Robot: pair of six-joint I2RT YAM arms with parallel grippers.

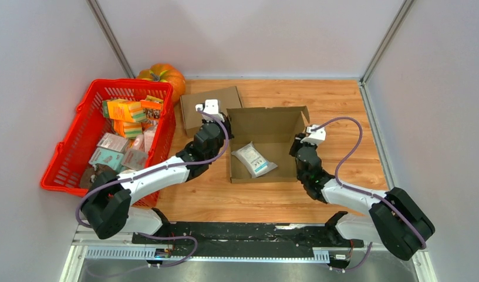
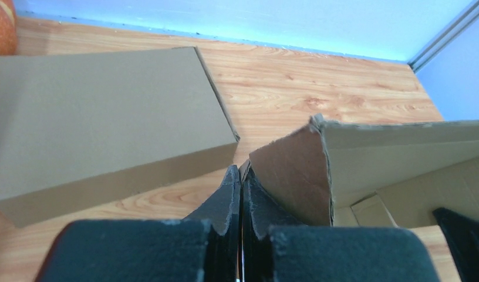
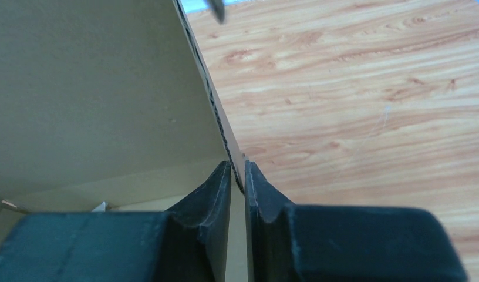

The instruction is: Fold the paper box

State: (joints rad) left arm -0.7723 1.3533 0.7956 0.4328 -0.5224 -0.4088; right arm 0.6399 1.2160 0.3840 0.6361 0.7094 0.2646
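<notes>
The paper box [image 1: 263, 126] is an open brown cardboard carton in the middle of the wooden table, with a white packet [image 1: 255, 158] lying on its floor. My left gripper [image 1: 224, 124] is at the box's left wall. In the left wrist view its jaws [image 2: 242, 170] are pressed together on the wall's top corner edge, and the box [image 2: 372, 147] opens to the right. My right gripper [image 1: 297, 144] is at the right wall. In the right wrist view its fingers [image 3: 238, 167] straddle that wall [image 3: 96, 88] a little apart, with a gap on the inner side.
A closed flat cardboard box [image 1: 209, 106] [image 2: 102, 117] lies just behind and left of the left gripper. A red basket [image 1: 70, 132] full of small packages stands at the left, with an orange pumpkin [image 1: 164, 75] behind it. White walls enclose the table.
</notes>
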